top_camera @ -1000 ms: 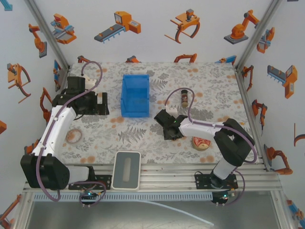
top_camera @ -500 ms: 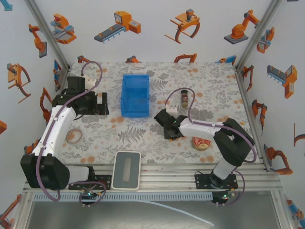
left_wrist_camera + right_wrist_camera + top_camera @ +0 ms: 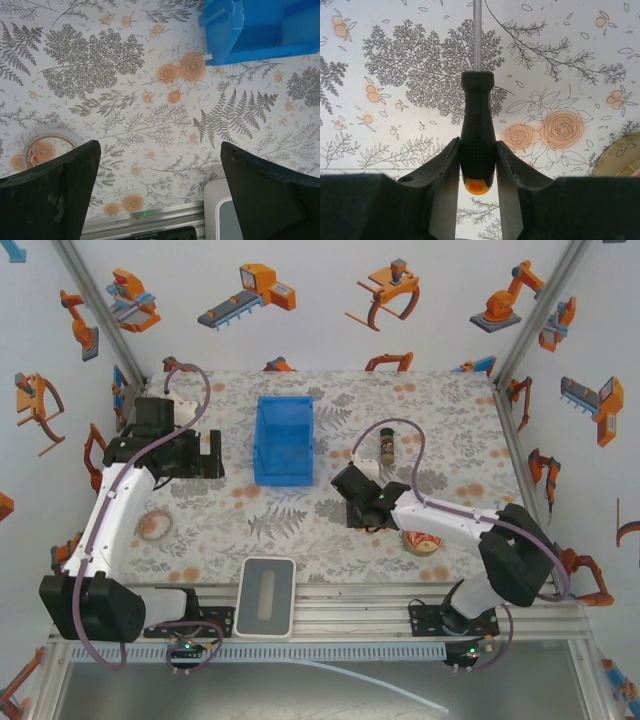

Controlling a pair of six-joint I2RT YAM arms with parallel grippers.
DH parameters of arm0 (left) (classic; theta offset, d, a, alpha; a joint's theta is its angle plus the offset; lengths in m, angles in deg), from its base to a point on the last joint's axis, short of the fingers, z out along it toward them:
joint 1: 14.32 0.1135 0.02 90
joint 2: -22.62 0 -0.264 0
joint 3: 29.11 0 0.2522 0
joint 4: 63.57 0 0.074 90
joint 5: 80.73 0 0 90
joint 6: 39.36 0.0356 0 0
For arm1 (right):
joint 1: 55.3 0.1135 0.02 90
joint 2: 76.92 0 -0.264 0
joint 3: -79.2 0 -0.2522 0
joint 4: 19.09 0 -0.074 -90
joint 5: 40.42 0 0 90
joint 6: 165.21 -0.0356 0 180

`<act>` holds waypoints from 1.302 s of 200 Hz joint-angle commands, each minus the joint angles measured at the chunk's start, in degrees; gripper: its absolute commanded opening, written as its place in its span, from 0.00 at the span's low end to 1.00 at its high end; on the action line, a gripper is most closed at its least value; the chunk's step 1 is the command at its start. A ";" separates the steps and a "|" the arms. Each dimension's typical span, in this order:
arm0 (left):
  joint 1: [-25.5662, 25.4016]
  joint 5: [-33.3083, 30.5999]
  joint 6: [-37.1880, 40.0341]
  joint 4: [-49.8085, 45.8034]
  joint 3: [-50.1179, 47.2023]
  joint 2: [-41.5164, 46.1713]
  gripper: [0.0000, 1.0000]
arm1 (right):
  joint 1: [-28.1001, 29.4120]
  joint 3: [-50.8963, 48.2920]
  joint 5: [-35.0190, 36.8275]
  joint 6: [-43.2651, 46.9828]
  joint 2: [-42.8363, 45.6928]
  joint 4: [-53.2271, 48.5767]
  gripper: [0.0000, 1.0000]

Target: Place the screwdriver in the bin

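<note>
Firstly, right wrist view: the right gripper (image 3: pixel 477 162) is clamped narrowly on the black handle of the screwdriver (image 3: pixel 477 125). The orange end faces the wrist, and the grey shaft runs straight ahead along the finger axis.

Top external view: the right gripper (image 3: pixel 363 502) sits to the right of the bin (image 3: pixel 283 476), nearer the arm bases and apart from it. The carry therefore has to run leftward and away, up over the bin's right wall. The left gripper (image 3: pixel 205 453) stands just left of the bin, closer to it than the right.

Left wrist view: the left gripper (image 3: pixel 160 155) is spread wide and holds nothing. The bin (image 3: pixel 260 27) lies ahead, at upper right.
</note>
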 commanded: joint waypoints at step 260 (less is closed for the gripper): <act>-1.48 5.45 2.65 -6.54 2.23 7.61 0.97 | 3.13 53.01 -5.70 15.10 -25.73 -12.48 0.12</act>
